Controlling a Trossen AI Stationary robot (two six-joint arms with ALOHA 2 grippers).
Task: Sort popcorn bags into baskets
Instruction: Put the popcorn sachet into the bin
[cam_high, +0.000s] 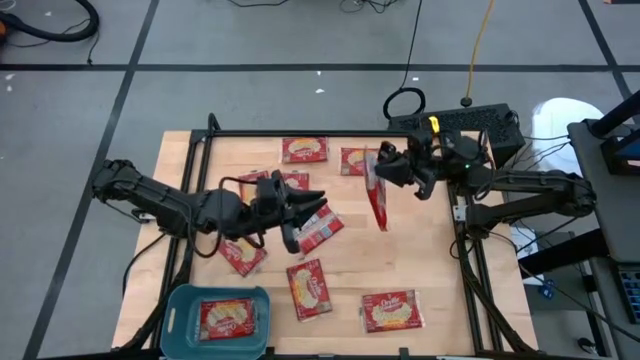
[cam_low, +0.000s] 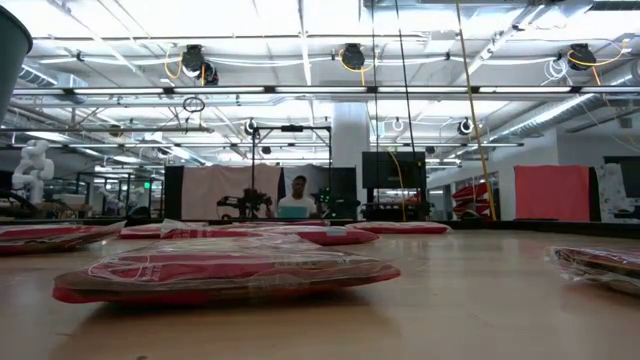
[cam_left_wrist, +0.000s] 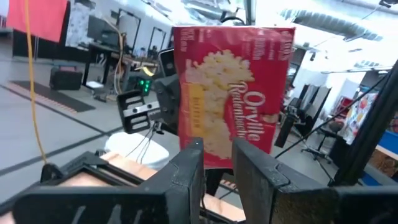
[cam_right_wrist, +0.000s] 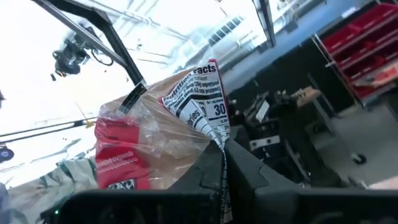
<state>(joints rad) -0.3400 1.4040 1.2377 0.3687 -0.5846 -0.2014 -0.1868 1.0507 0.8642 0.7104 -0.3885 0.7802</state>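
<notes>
Red popcorn bags lie flat across the wooden table (cam_high: 440, 290): two at the far side (cam_high: 305, 150) (cam_high: 352, 160), others near the front (cam_high: 310, 290) (cam_high: 390, 312) (cam_high: 243, 255). One more (cam_high: 228, 318) lies in the teal basket (cam_high: 180, 300) at the near left corner. My left gripper (cam_high: 305, 215) (cam_left_wrist: 217, 171) is over the table's middle, part open and empty. My right gripper (cam_high: 383, 172) (cam_right_wrist: 224, 165) is at the far right, shut on a red bag (cam_high: 378, 200) (cam_right_wrist: 155, 143). The low view shows only lying bags (cam_low: 225, 270). My left gripper holds nothing between its two fingers, coming roughly level from the table's left. The bag hangs from my right gripper with its printed face toward the left wrist camera, lifted clear of the table. My right gripper pinches the bag by a gathered bit of its clear wrapper at one end (cam_right_wrist: 214, 140) between its shut fingers, coming from the table's right. The high view shows the bag edge-on, as a narrow red strip (cam_high: 380, 212) running toward the near edge, lifted off the table.
A black frame (cam_high: 470, 270) runs along the table's left, far and right sides. A black keyboard-like box (cam_high: 470, 125) and cables sit beyond the far right corner. Bare wood lies between the two grippers and the front bags.
</notes>
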